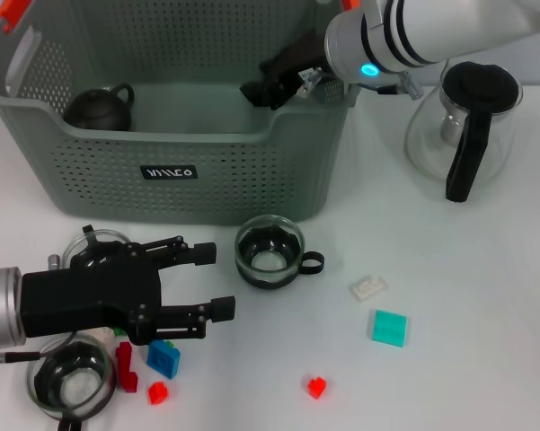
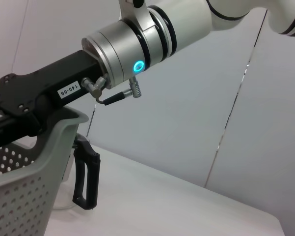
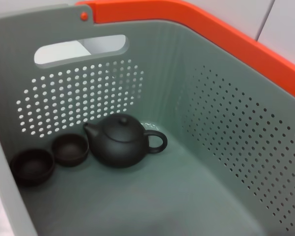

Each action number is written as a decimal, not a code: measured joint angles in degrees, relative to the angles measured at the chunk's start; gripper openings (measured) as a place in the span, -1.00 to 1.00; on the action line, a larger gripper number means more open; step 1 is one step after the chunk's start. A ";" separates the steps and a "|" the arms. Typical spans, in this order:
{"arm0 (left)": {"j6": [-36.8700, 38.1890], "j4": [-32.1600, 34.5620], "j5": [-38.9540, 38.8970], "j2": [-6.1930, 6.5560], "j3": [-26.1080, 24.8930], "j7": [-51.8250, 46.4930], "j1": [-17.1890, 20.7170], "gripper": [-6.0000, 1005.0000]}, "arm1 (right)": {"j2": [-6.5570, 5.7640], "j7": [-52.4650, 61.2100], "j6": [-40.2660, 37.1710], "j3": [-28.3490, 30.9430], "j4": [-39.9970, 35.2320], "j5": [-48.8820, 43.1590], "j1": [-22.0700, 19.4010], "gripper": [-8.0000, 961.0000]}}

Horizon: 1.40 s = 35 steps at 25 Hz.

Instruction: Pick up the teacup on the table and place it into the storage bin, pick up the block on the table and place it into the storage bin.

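While the black right gripper (image 1: 271,88) hangs inside the right end of the large grey-green perforated plastic storage bin (image 1: 207,180), over the rim, its fingers are slightly apart, but whether they are opening cannot be told; the placement suits a release over the bin floor, though nothing is seen in it. Black left gripper (image 1: 211,283): low over the near left of the white table (image 1: 485,314), fingers spread wide and empty, pointing right at the clear glass teacup with dark inner ring (image 1: 270,253), apparently lined up to take it. That teacup stands upright just near of the bin's front wall, its dark loop handle pointing right. Bin contents, left end: dark round clay teapot (image 3: 120,141), handle toward the bin's middle, and two small dark clay cups (image 3: 49,158) beside it. Blocks near the left gripper: blue square block (image 1: 164,357), flat; small red blocks (image 1: 157,391) alongside. Farther right: teal square tile (image 1: 390,327), white piece (image 1: 368,286), red block (image 1: 316,387). Far right: glass pitcher with black handle (image 1: 464,126).
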 joint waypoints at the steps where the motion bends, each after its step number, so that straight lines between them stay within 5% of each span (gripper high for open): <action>1: 0.00 0.00 -0.01 0.00 0.00 0.02 0.00 0.67 | -0.01 0.00 -0.01 -0.02 -0.13 -0.05 -0.11 -0.34; 6: 0.10 0.06 -0.20 0.01 0.00 0.10 0.13 0.67 | -0.01 -0.31 -0.10 -0.07 -7.05 0.55 -3.27 0.15; 12: 0.13 0.10 -0.31 0.00 -0.03 0.10 0.39 0.67 | -0.28 -7.98 -0.35 -3.28 -26.30 13.71 -15.57 0.52; 17: 0.18 0.03 -0.34 0.00 -1.00 0.28 0.43 0.67 | -0.41 -26.13 -6.56 -3.61 -35.72 31.89 -26.79 0.52; 20: 0.40 0.01 -0.34 0.00 -1.49 0.28 0.50 0.67 | -0.69 -29.77 -13.70 -0.99 -37.81 34.93 -30.26 0.51; 29: 0.87 0.39 0.02 0.19 -1.58 0.28 0.52 0.66 | -1.33 -29.91 -40.75 11.93 -38.41 24.23 -31.11 0.50; 35: 0.40 0.55 -0.08 0.26 -1.59 0.30 1.08 0.66 | -0.90 -30.02 -49.85 12.25 -38.55 15.75 -31.01 0.49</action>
